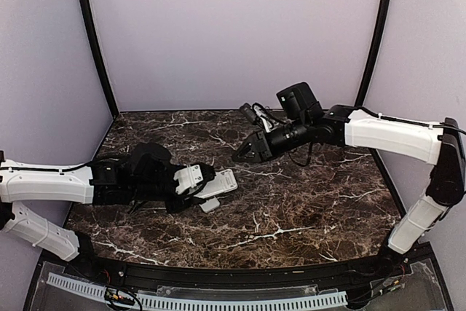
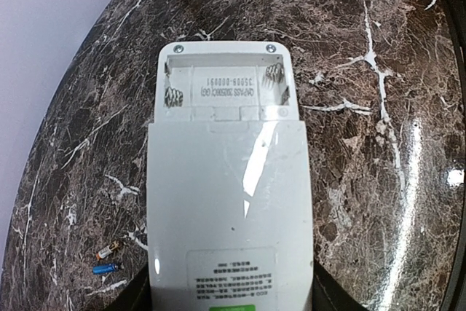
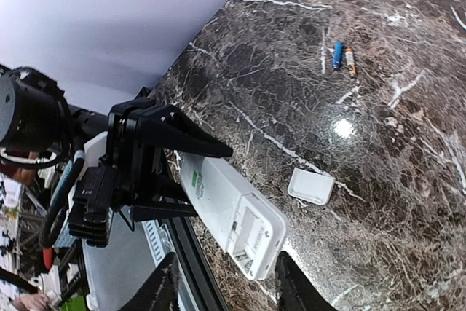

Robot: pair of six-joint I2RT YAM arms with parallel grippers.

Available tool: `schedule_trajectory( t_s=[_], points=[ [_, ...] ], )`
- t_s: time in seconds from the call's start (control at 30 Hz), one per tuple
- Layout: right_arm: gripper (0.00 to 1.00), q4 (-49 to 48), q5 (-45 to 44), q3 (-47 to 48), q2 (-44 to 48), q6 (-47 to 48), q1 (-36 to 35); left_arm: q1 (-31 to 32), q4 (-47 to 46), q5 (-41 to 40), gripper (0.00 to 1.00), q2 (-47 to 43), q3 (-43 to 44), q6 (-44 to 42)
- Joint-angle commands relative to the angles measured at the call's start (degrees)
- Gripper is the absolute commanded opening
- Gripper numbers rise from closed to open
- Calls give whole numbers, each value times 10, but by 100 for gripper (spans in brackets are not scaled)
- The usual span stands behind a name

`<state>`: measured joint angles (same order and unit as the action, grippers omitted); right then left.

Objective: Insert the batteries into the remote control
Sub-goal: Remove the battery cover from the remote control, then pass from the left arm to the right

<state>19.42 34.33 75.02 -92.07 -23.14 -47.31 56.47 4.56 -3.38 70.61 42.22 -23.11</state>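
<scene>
A dark marble surface (image 1: pixel 306 209) veined in white fills a booth of plain lavender walls (image 1: pixel 233 34) with black poles (image 1: pixel 95 41) at the corners. The remote control (image 1: pixel 220 181) is held back-up above the surface in the left half. The left end effector (image 1: pixel 198 180) pinches it at one end, a finger on each long edge. At the remote's other end the battery bay stands uncovered, with springs showing and no cells inside. A small white cover piece (image 3: pixel 311 186) lies on the surface just beside the remote. The batteries (image 3: pixel 337 54), one blue and one darker, lie side by side well apart from the remote. The right end effector (image 1: pixel 242 155) hovers near the remote's open end, fingers spread with nothing between them.
</scene>
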Motion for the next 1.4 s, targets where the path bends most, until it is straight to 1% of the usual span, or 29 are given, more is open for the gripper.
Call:
schedule_trajectory(
  t_s=[0.0, 0.07, 0.13, 0.17, 0.37, 0.43, 0.47, 0.57, 0.7, 0.9, 0.97, 1.07, 1.2, 1.27, 1.3, 1.33, 1.37],
  points=[
    [47, 1, -21, -28, -2, -12, 6, -1, 15, 32, 0, -19, 5, 1],
    [51, -22, 4, -38, -5, -21, 6, -1, 17, 32, 0, -21, 6, -3],
    [53, -48, 29, -49, -9, -31, 5, -1, 16, 48, 0, -22, 6, -5],
    [54, -59, 53, -50, -13, -36, 4, -1, 15, 49, 0, -23, 6, -5],
    [54, -80, 107, -46, -44, -39, -14, 0, 7, 49, 0, -28, 3, -8],
    [48, -87, 116, -46, -53, -43, -17, 0, 2, 52, 0, -32, -1, -9],
    [43, -87, 117, -45, -63, -46, -18, -1, -3, 52, 0, -39, -4, -10],
    [36, -88, 121, -43, -67, -45, -18, 0, -7, 52, 0, -47, -9, -12],
    [32, -91, 126, -45, -71, -47, -19, -1, -8, 51, 0, -52, -13, -14],
    [10, -111, 140, -56, -66, -58, -20, -1, -10, 51, 0, -50, -13, -15],
    [5, -111, 143, -57, -67, -61, -19, -1, -11, 52, 0, -50, -13, -15],
    [0, -108, 143, -58, -69, -67, -18, -1, -10, 50, 0, -49, -14, -14],
    [0, -109, 140, -70, -68, -82, -13, 0, -9, 40, 0, -42, -12, -10],
    [0, -113, 141, -78, -64, -88, -9, -1, -8, 41, 4, -34, -9, -7],
    [0, -117, 142, -84, -61, -92, -7, -1, -6, 40, 10, -27, -8, -6],
    [0, -121, 143, -89, -58, -94, -5, -1, 1, 43, 19, -23, -3, -4],
    [0, -123, 143, -98, -56, -97, -3, 0, 4, 46, 24, -15, -1, -4]
  ],
)
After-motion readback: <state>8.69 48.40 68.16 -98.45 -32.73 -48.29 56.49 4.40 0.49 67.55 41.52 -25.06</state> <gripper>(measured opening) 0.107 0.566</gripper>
